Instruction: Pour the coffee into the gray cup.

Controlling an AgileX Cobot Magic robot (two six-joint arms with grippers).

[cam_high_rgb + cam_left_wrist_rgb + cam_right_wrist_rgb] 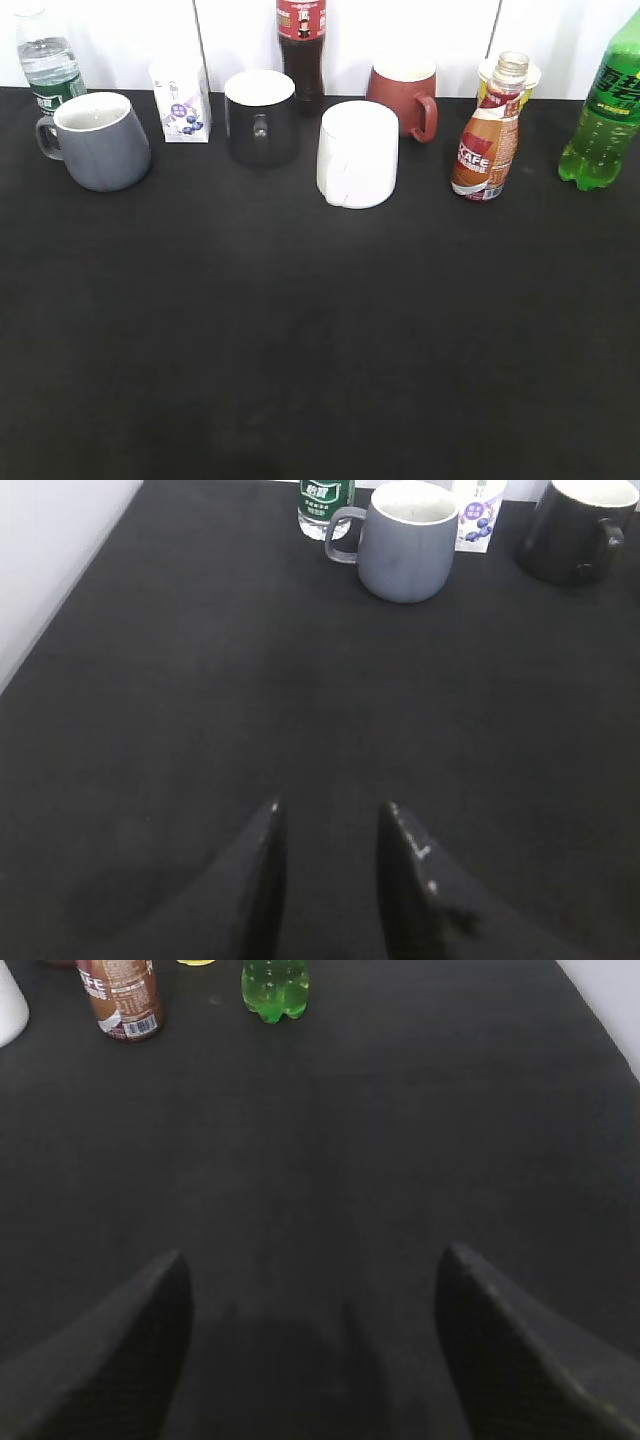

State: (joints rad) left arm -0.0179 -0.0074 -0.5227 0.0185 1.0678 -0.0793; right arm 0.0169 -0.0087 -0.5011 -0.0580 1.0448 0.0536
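Observation:
The coffee, a small clear bottle of brown liquid with an orange, red and white "CAFE" label and no cap, stands upright at the back right; it also shows in the right wrist view. The gray cup, a rounded slate mug with a white inside, stands at the back left, handle to the left; it also shows in the left wrist view. My left gripper is partly open and empty, well short of the cup. My right gripper is wide open and empty, well short of the coffee. Neither gripper shows in the exterior view.
Along the back stand a water bottle, a small white carton, a shiny black mug, a tall cola bottle, a white mug, a red mug and a green soda bottle. A yellow-lidded cup stands behind the coffee.

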